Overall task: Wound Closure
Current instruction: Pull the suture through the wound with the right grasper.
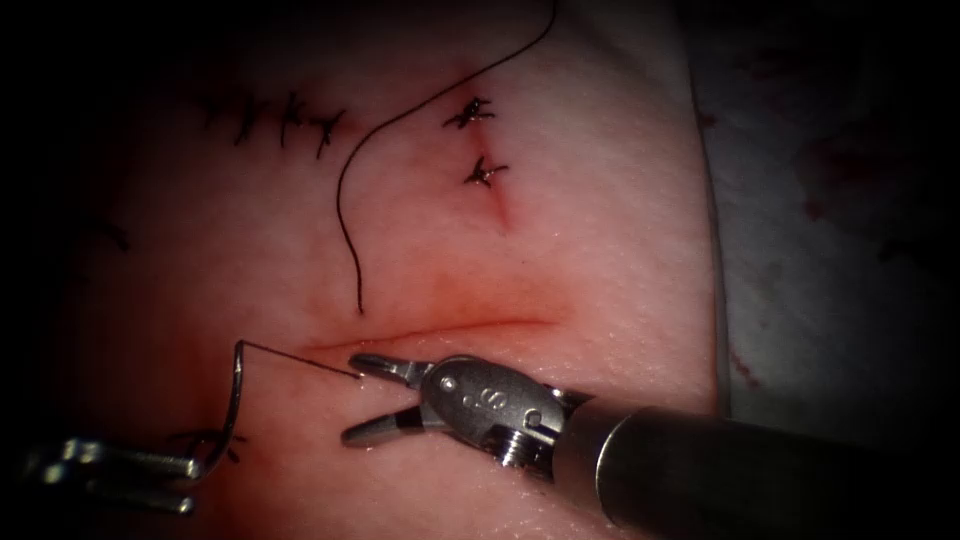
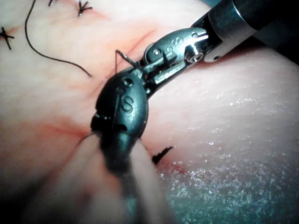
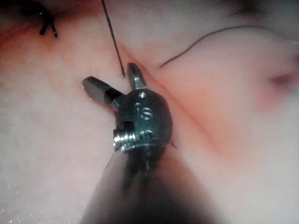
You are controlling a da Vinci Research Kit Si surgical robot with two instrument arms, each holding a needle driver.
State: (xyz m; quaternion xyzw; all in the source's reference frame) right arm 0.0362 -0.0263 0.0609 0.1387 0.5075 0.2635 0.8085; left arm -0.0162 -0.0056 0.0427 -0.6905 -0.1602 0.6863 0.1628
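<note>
Right tool (image 1: 352, 398), jaws spread and empty, sits below the cut (image 1: 440, 328); left tool (image 1: 195, 468) pinches the needle (image 1: 234, 400), free of the tissue (image 1: 560, 260), thread (image 1: 300, 358) trailing.

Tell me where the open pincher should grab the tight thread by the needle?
Probably near its tissue end, coming from the right. The thread runs straight and taut from the needle's top end to the tissue just below the cut, right by the right tool's open, empty jaws. The left tool grips the needle near its lower end, apparently out of the tissue.
</note>
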